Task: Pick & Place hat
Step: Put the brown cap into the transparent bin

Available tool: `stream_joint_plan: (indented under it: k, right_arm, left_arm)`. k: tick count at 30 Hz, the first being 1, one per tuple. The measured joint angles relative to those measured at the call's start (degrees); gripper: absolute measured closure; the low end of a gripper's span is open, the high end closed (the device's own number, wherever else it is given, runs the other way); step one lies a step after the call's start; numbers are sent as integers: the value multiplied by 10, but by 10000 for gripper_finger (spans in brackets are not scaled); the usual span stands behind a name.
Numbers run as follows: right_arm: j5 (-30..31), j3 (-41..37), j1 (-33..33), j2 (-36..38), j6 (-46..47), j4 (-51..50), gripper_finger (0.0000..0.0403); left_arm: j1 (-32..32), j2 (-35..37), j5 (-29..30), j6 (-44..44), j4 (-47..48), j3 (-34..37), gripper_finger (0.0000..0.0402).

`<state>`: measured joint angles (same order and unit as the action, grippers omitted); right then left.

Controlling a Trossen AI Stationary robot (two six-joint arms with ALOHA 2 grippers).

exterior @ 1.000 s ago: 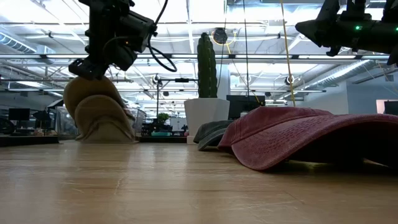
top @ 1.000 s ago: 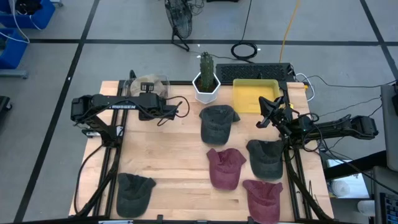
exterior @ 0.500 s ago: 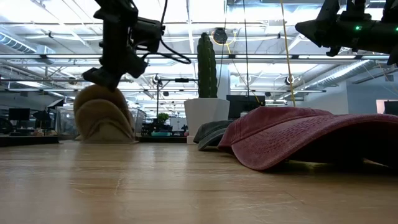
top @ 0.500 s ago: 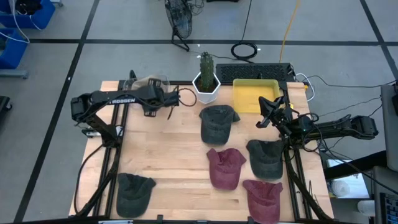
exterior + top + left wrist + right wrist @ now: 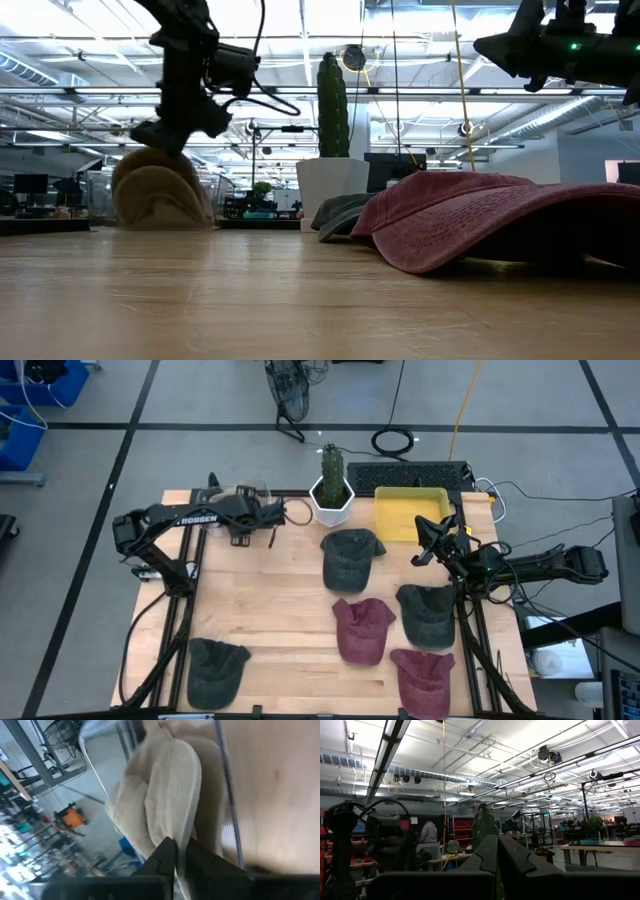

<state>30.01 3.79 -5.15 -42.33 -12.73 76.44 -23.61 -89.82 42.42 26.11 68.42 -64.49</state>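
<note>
The left arm (image 5: 190, 520), lettered "ROSSEN", has its left hand (image 5: 176, 851) clamped on a tan hat (image 5: 165, 795), upper left. The right hand (image 5: 428, 540), fingers together, idles at right over the table (image 5: 270, 610).

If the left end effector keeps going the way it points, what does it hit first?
Probably the tan hat: the left end effector, shut, points straight at it. How close they are is unclear.

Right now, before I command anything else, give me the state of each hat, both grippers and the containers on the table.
left gripper: shut on the tan hat's fabric, at the back left corner
tan hat: crumpled, in the clear bin
clear bin: upright, holds the tan hat
right gripper: shut, empty, raised beside the yellow tray
yellow tray: flat, nothing visible inside
dark hats: three, flat on the table
maroon hats: two, flat, untouched
</note>
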Motion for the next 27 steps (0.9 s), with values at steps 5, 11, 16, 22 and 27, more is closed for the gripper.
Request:
stream_joint_plan:
  k: [5, 11, 16, 22, 27]
  right_arm:
    - [2, 0, 0, 0, -2, 0, 399]
    - [2, 0, 0, 0, 0, 0, 399]
    - [2, 0, 0, 0, 0, 0, 399]
    - [2, 0, 0, 0, 1, 0, 399]
    - [2, 0, 0, 0, 1, 0, 399]
  left_arm:
    - [44, -1, 101, -48, 78, 1, 363]
    - [86, -1, 114, -124, 124, -12, 389]
    - [115, -1, 137, -149, 162, -23, 369]
    - [120, -1, 101, -167, 171, -25, 368]
    - [120, -1, 88, -187, 168, -25, 389]
